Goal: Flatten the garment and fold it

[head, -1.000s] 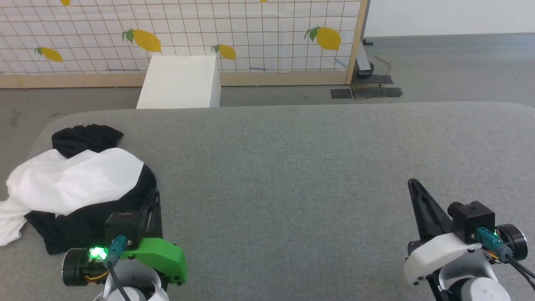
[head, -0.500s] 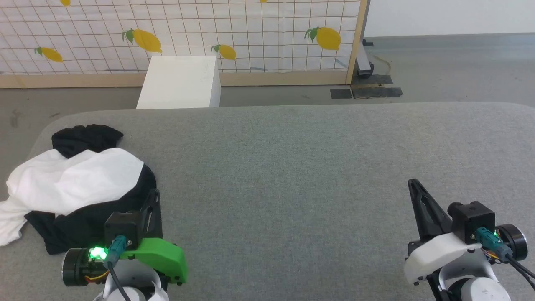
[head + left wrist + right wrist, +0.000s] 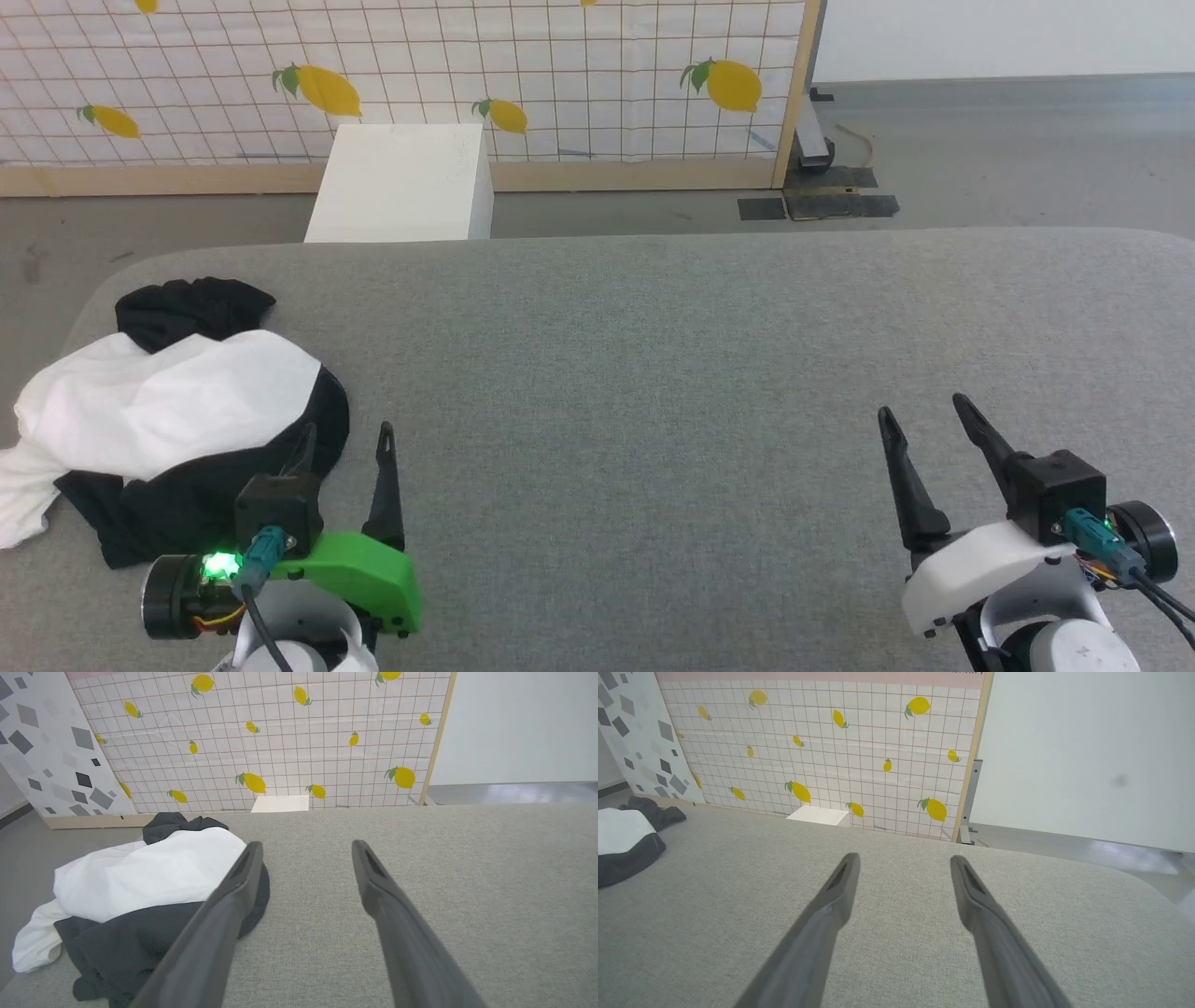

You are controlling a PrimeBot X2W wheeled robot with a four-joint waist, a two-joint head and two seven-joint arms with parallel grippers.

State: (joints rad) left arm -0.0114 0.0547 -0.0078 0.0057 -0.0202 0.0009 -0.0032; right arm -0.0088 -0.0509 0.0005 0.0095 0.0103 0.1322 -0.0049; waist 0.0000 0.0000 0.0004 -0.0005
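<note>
Currently crumpled at nine o'clock on grey table [image 3: 653, 355]: black-and-white garment [image 3: 168, 401]. Left gripper [image 3: 346, 429] at seven, right gripper [image 3: 921, 406] at five, both spread, empty.

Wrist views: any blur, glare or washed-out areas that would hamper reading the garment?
Left wrist view: sharp, evenly lit; the garment shows its folds clearly, white panel not blown out. Right wrist view: also sharp; garment cropped at the left edge, mild sheen on the floor. Head view: flat light, hardly any shadows.

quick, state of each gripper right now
left gripper: open, holding nothing
right gripper: open, holding nothing
</note>
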